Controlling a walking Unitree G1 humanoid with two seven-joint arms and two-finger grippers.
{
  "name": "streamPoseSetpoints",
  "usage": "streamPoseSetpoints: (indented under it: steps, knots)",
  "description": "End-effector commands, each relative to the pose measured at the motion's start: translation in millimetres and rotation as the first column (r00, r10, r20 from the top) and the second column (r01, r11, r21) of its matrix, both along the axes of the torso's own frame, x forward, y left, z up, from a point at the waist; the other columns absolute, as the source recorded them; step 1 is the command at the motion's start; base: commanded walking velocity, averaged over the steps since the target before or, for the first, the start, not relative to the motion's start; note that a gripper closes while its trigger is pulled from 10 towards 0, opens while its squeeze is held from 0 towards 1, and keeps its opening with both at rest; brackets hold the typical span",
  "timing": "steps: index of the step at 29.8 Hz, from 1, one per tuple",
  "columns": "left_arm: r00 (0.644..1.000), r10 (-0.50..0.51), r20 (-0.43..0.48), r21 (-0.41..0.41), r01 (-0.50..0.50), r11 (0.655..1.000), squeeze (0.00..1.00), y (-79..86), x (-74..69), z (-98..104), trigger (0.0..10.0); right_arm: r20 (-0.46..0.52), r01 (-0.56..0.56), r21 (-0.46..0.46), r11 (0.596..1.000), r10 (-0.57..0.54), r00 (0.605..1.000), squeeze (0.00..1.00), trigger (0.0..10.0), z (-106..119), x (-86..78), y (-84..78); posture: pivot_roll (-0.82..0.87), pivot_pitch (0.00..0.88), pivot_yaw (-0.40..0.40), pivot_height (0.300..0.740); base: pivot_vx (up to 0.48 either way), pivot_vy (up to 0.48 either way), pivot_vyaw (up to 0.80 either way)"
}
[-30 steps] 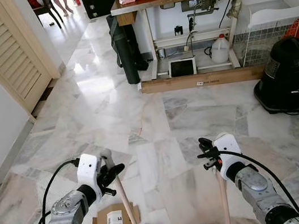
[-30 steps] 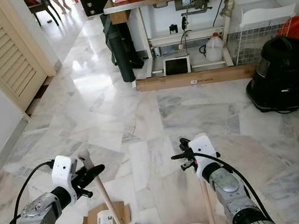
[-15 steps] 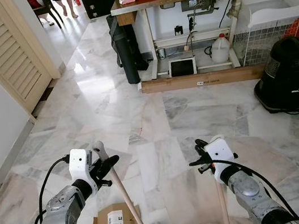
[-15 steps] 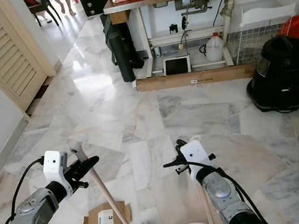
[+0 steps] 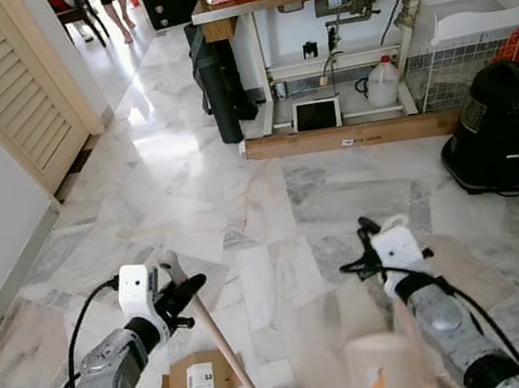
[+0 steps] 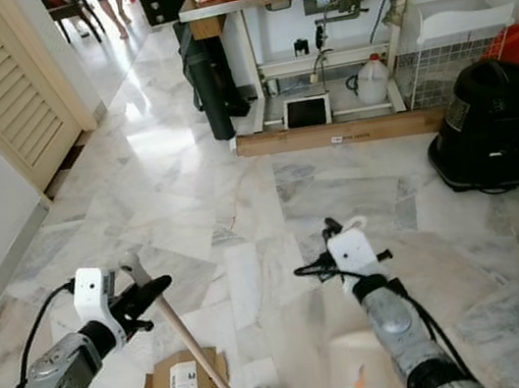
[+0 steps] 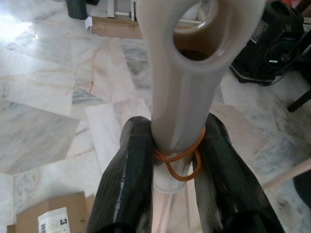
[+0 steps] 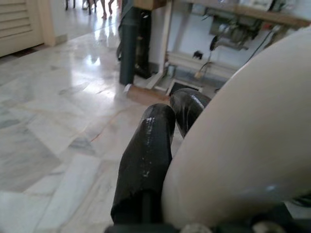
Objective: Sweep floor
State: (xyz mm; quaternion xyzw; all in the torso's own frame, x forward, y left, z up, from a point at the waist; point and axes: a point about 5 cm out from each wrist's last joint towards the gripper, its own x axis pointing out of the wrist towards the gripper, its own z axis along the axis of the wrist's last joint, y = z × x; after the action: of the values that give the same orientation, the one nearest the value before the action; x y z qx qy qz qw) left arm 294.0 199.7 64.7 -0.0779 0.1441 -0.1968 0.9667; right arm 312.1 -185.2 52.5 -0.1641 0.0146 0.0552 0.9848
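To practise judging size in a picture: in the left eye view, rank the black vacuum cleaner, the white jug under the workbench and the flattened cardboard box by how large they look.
1. Black vacuum cleaner
2. Flattened cardboard box, though it lies nearer the camera
3. White jug

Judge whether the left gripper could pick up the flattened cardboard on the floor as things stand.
Probably not: the left gripper is shut on the broom handle, so it has no free fingers for the cardboard lying just below.

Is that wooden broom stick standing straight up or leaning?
Leaning. The pale wooden broom handle slants from the left claw down toward the robot's right, reaching the marble floor beside the flat cardboard piece.
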Motion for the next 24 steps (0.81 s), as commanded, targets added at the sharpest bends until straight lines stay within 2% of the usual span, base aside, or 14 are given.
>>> streamPoseSetpoints:
  steps: [1,7,13,21,24]
  knots:
    - [1.000,0.021,0.019,-0.001,-0.021,1.000,0.00,4.9,-0.5,5,10.0,0.015,-0.033,0.022,0.999,0.033,0.999,0.00,10.0,2,2.5,11.7,0.11,0.000,0.117,0.740,0.000,0.000,0.00]
    - [0.999,0.030,0.031,0.011,-0.031,0.999,0.00,10.9,-7.1,10,10.0,-0.022,-0.051,0.035,0.998,0.052,0.998,0.00,10.0,-9,-5.3,18.0,0.13,0.000,0.131,0.740,0.000,0.000,0.00]
    - [0.999,0.037,0.035,0.031,-0.038,0.999,0.00,15.9,-15.5,13,10.0,-0.050,-0.089,0.010,0.996,0.090,0.995,0.00,10.0,-20,-15.5,23.3,0.15,0.006,0.139,0.740,0.000,0.000,0.00]
    - [0.997,0.058,0.059,0.059,-0.062,0.996,0.00,18.8,-15.7,21,10.0,-0.068,-0.177,-0.056,0.983,0.173,0.983,0.00,10.0,-27,-22.7,31.8,0.15,0.023,0.141,0.740,0.000,0.000,0.00]
    - [0.988,0.124,0.088,0.078,-0.131,0.988,0.00,24.7,-12.4,25,10.0,-0.101,-0.245,-0.058,0.968,0.239,0.966,0.00,10.0,-31,-26.0,38.5,0.15,0.026,0.141,0.740,0.000,0.000,0.00]
